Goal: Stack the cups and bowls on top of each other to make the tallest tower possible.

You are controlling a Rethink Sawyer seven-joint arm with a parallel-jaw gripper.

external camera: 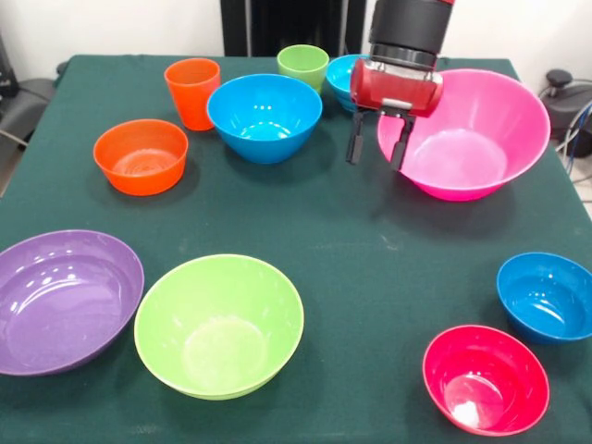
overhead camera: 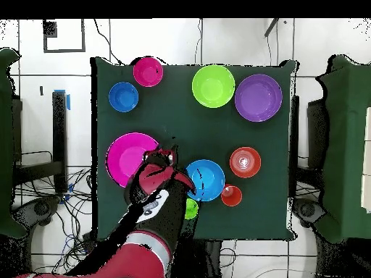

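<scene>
Green felt is covering the table (external camera: pixel 370 268), where I am watching ten vessels sitting unstacked: red bowl (external camera: pixel 486 377) and lime bowl (external camera: pixel 219 324) lowest in frame, cups (external camera: pixel 191 91) at upper left. Risk: descending, my gripper (external camera: pixel 377 139) is likely clipping the pink bowl (external camera: pixel 476 129) rim, tipping it. Fingers are hanging fully spread, holding nothing, beside that rim.

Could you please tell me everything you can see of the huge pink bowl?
The huge pink bowl is glossy, apparently plastic, round and deep, with a paler, shiny inside, and it is empty. It sits tilted on the green table, the widest piece there, with a small blue bowl behind its rim. The gripper hangs open at its rim beside the large blue bowl; whether the jaws touch the pink bowl is unclear.
</scene>
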